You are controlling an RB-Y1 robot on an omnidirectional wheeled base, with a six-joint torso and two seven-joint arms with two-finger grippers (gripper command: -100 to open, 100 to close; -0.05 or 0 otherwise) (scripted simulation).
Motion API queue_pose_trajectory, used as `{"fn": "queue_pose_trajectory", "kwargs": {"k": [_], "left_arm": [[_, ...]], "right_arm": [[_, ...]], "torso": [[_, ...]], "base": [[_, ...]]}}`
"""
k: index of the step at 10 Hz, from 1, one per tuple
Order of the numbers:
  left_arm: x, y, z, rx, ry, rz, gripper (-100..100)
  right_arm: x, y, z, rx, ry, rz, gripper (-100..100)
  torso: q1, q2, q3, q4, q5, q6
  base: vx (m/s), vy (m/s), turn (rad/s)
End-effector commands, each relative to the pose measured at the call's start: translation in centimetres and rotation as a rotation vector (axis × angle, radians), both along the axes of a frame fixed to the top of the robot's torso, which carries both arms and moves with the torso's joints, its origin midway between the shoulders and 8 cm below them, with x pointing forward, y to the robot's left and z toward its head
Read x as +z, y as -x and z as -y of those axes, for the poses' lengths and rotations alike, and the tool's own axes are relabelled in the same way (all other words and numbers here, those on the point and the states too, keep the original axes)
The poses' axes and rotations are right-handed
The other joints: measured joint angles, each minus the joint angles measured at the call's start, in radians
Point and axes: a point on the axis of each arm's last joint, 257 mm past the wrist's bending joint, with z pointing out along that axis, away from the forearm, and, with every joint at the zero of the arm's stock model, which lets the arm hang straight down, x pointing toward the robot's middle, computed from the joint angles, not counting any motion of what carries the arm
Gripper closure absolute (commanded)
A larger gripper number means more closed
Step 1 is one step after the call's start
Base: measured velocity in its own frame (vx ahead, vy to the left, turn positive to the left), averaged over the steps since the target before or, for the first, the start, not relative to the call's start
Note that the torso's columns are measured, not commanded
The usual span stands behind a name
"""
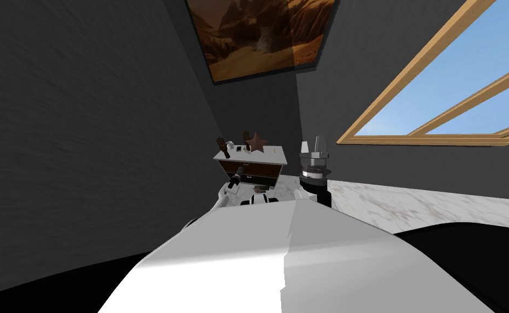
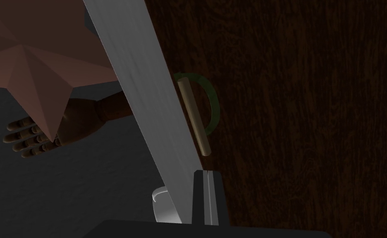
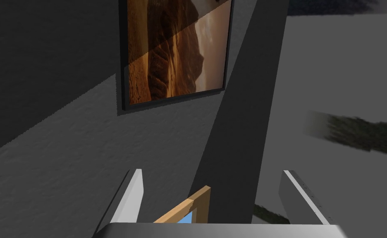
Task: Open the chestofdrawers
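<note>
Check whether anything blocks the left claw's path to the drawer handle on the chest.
Nothing visible does. The handle lies just ahead of the left claw on the dark wooden drawer front, beside the chest's pale top edge. The star and wooden hand stand on that top, off the path.
</note>
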Motion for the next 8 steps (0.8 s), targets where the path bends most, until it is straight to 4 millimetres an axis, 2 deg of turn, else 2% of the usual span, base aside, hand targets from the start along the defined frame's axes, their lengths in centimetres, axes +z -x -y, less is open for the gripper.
{"fn": "queue_pose_trajectory", "kwargs": {"k": [1,2,3,4,5,6,7,8], "left_arm": [[0.5,-1.8,-0.8,0.023,0.004,0.011,100],[-0.8,-1.6,-1.2,0.029,-0.006,-0.017,100],[0.9,-3.1,-1.4,0.043,0.009,0.017,100],[0.6,-3.4,-1.5,0.043,0.003,0.009,100],[-0.6,-3.0,-1.9,0.049,-0.004,-0.017,100],[1.0,-4.6,-1.9,0.062,0.011,0.014,100],[1.1,-4.9,-1.9,0.061,0.009,0.014,100],[0.0,-4.5,-2.2,0.067,0.003,-0.009,100]], "right_arm": [[0.0,0.0,0.0,0.000,0.000,0.000,0],[0.0,0.0,0.0,0.000,0.000,0.000,0],[0.0,0.0,0.0,0.000,0.000,0.000,0],[0.0,0.0,0.0,0.000,0.000,0.000,0],[0.0,0.0,0.0,0.000,0.000,0.000,0],[0.0,0.0,0.0,0.000,0.000,0.000,0],[0.0,0.0,0.0,0.000,0.000,0.000,0],[0.0,0.0,0.0,0.000,0.000,0.000,0]], "torso": [[-0.001,-0.002,-0.001,0.000,0.000,0.000],[-0.001,0.000,0.000,0.000,0.000,0.001],[0.000,0.001,0.001,0.000,0.000,0.000],[0.001,0.003,0.002,0.001,0.000,0.000],[0.002,0.001,0.001,0.000,0.000,0.000],[0.000,-0.004,-0.002,-0.001,0.000,0.000],[-0.001,-0.002,-0.002,-0.001,0.000,0.001],[-0.001,-0.001,-0.001,0.000,0.000,0.000]], "base": [[-0.093,0.005,-0.117],[-0.116,0.016,-0.092],[-0.163,0.031,-0.117],[-0.145,0.048,-0.072],[-0.063,0.030,0.000],[-0.109,0.029,-0.119],[-0.107,0.027,-0.085],[-0.043,0.008,0.006]]}}
